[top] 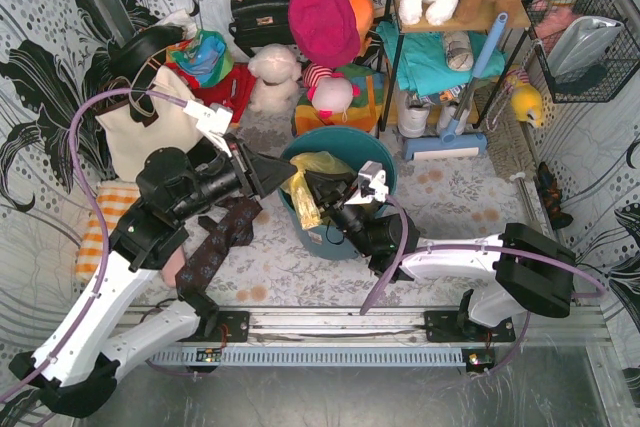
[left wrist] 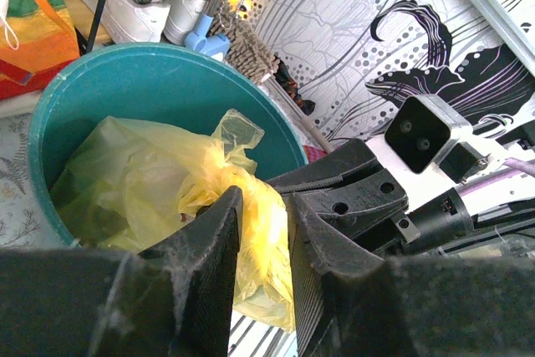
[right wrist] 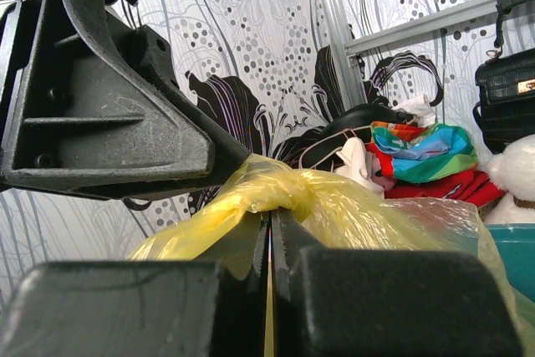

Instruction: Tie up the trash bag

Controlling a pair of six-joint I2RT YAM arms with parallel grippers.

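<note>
Left gripper (left wrist: 263,198) fingers fill the bottom of the left wrist view. The jaws stand narrowly apart, and a bunched fold of the trash bag (left wrist: 142,181) packs the gap between them, so treat this gripper as clamped on the plastic. Ahead of and below its fingertips, the rest of the bag lies crumpled inside the teal bucket (left wrist: 167,52).

From above, the left gripper (top: 283,179) meets the bag (top: 322,161) at the bucket's (top: 330,131) near-left rim, and a strand of plastic hangs down over the rim just below the two grippers.

To the right of that, the right gripper (top: 322,190) comes in tip to tip with the left one. In its own wrist view, the right gripper (right wrist: 269,223) has its jaws pressed almost together on a thin sliver of yellow film. Just beyond its tips the bag (right wrist: 351,206) narrows into a gathered, twisted neck, and the left gripper's finger touches that neck from the left.

Judge the step as mid-tie: the mouth is gathered and both grippers hold it, but the pictures do not show a finished knot.

For the next move, draw the two held sections apart in opposite directions to cinch the neck. Apply tension gradually, because thin glossy film is likely to slip or tear.
</note>
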